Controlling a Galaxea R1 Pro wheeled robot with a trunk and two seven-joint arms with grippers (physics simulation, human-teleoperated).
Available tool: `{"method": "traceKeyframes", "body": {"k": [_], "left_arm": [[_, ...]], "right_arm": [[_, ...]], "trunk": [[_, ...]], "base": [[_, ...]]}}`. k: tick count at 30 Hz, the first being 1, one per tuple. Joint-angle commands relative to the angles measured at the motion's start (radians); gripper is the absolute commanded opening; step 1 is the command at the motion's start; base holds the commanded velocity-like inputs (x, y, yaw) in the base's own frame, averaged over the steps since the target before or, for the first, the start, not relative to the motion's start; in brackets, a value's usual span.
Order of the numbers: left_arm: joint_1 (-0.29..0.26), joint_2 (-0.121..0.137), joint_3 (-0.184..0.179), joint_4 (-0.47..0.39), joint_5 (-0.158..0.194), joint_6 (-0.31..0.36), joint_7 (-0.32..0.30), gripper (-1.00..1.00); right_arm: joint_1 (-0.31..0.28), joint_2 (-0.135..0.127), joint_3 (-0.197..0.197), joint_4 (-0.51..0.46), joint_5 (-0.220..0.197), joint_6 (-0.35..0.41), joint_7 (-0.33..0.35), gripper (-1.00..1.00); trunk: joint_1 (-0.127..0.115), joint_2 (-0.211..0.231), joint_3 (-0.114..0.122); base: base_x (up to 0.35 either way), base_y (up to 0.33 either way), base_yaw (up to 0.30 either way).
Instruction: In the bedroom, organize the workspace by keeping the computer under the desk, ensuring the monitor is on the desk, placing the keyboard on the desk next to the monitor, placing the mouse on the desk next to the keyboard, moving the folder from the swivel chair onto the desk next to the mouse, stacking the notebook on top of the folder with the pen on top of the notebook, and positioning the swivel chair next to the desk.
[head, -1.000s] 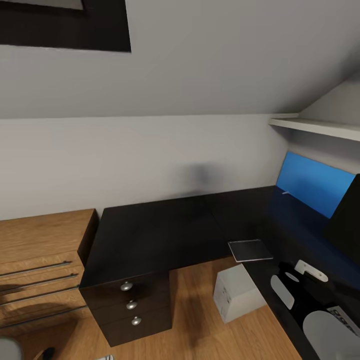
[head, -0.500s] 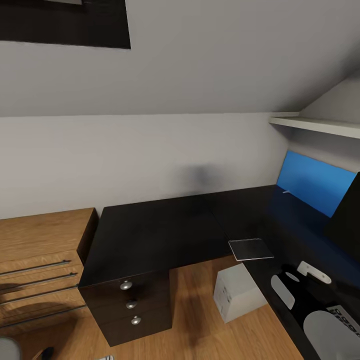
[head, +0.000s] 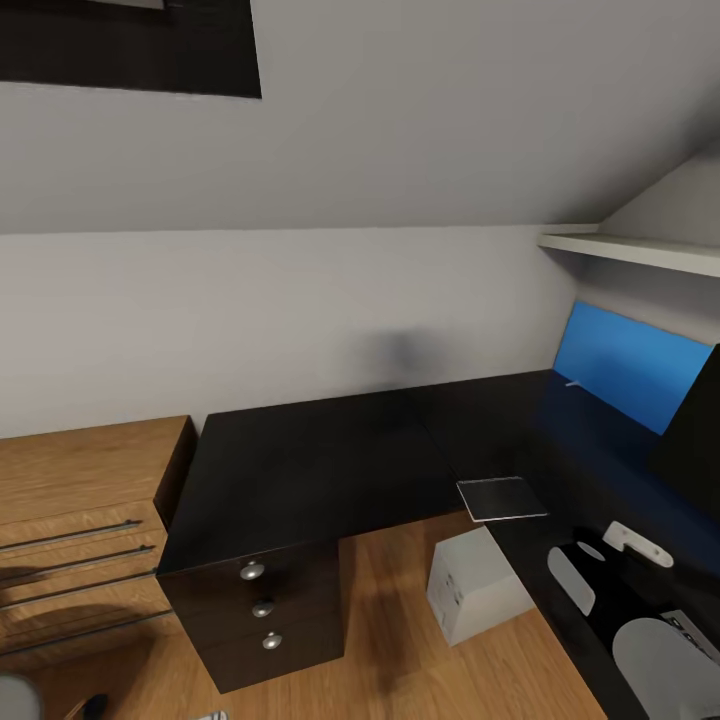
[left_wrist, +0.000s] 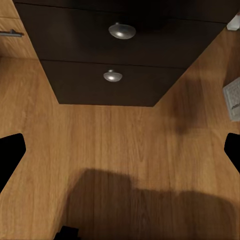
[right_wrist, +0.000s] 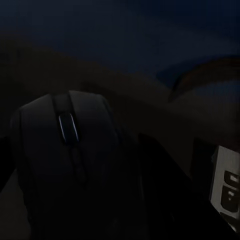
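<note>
While the right wrist view is very dark, it gives the closest look at the mouse (right_wrist: 70, 165): a black oval body with a thin grey scroll wheel, seen against a glossy black surface, with a silvery corner of the keyboard (right_wrist: 227, 187) just beside it. That view is too dim to tell how the right gripper's fingers stand or whether they touch the mouse. The head view takes in the wider scene. The right arm (head: 570, 580) reaches over the desk (head: 320, 460) at about four o'clock, and a sliver of keyboard lies at the picture's edge beyond it. The mouse itself cannot be picked out there against the black top. The notebook (head: 502, 498) lies flat at the desk's inner corner, its near edge overhanging slightly. Below it, at five o'clock, the light grey computer (head: 475, 585) stands on the wood floor (head: 400, 650) under the desk. The monitor (head: 695, 430) rises at three o'clock in front of a blue wall panel (head: 625, 365). A black drawer unit (head: 260, 610) with round silver knobs sits at seven o'clock, with oak drawers (head: 80, 520) beside it at eight o'clock. The left wrist view shows the left gripper (left_wrist: 120, 160) over bare floor, its fingertips (left_wrist: 10, 155) spread wide and holding nothing. It faces the drawer unit, with a corner of the computer near it.
</note>
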Motion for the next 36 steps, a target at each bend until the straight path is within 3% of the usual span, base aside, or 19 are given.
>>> {"method": "traceKeyframes", "body": {"k": [1, 31, 36], "left_arm": [[-0.002, 0.001, -0.004, -0.001, 0.006, -0.006, 0.003, 1.00], [-0.002, -0.006, -0.006, -0.001, 0.006, -0.006, 0.003, 1.00], [-0.002, -0.006, -0.006, -0.001, 0.007, -0.006, 0.003, 1.00]], "right_arm": [[-0.001, -0.003, 0.007, 0.000, -0.013, -0.011, -0.004, -1.00], [-0.002, -0.012, 0.008, 0.001, -0.014, -0.010, -0.003, -1.00], [-0.002, -0.012, 0.008, 0.001, -0.014, -0.010, -0.003, -1.00]], "trunk": [[0.000, -0.001, -0.001], [0.107, -0.197, -0.089], [0.107, -0.197, -0.089]], "base": [[0.000, 0.000, 0.000], [0.000, 0.000, 0.000], [0.000, 0.000, 0.000]]}}
